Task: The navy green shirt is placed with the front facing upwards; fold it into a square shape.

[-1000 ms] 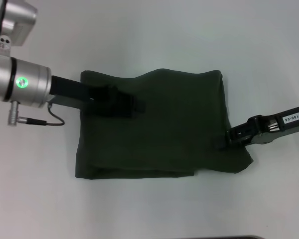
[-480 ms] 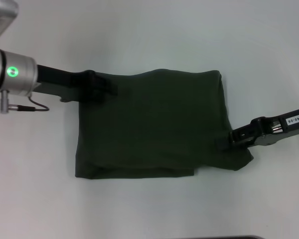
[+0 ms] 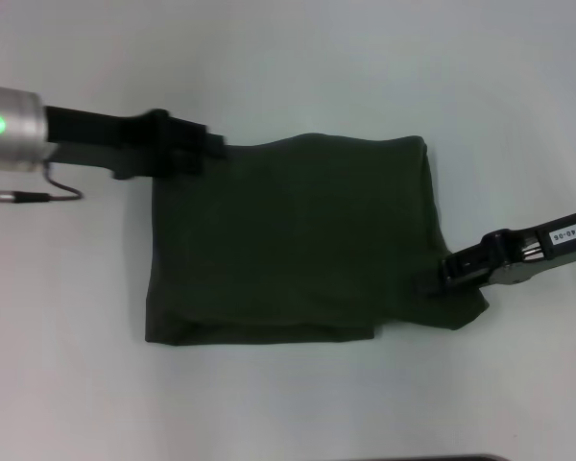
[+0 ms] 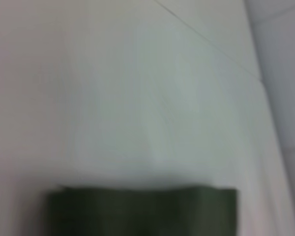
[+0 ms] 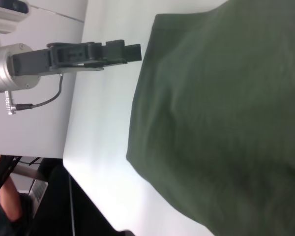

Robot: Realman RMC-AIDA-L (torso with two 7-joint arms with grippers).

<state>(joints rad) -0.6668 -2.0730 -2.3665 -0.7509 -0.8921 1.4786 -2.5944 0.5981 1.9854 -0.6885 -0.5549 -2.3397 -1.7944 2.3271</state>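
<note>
Left gripper (image 3: 206,146) hovered at the far left corner of the navy green shirt (image 3: 298,240), fingers part open, though blurred. That shirt lay mid-table (image 3: 288,58), a plain, soft, matte, rectangular fold, clearly wider across. Right gripper (image 3: 438,281) hovered over its right edge; whether it pinched cloth was unclear.

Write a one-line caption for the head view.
Folded navy green shirt lies on the white table; left gripper at its far left corner, right gripper at its right edge.
</note>
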